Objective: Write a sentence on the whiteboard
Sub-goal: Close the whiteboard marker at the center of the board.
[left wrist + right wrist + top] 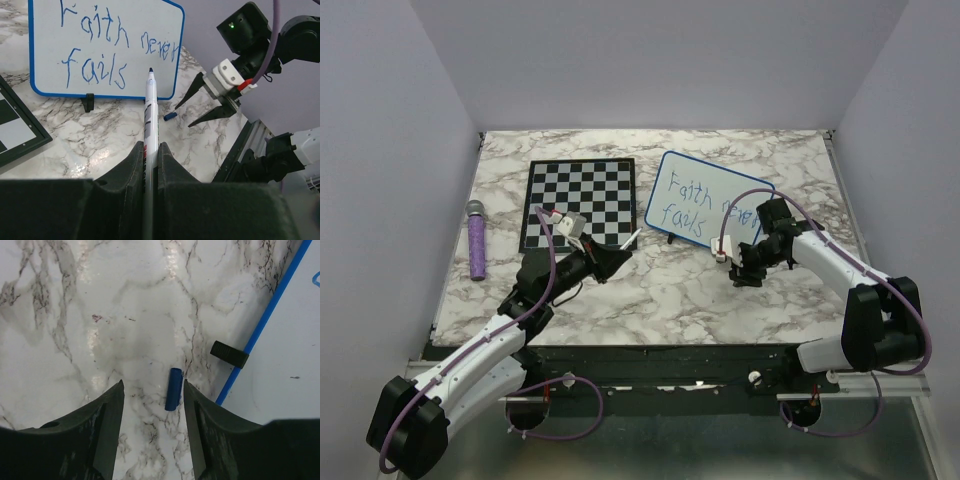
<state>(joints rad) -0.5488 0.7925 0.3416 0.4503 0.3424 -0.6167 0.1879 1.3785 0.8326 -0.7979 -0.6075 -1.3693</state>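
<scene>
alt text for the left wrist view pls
The left tool grips an uncapped blue marker pointing toward a blue-framed whiteboard bearing the sentence "Faith never fails". At right, the right tool is open near a small blue cap lying on the marble table.

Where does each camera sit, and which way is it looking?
Top: high behind the arms, looking down on chessboard and whiteboard; both arms show.
Left wrist: behind the left gripper, looking along its marker toward the whiteboard and right gripper.
Right wrist: on that arm, looking down at the blue cap between its fingers.
Shared: both wrist views show the cap and whiteboard.
</scene>
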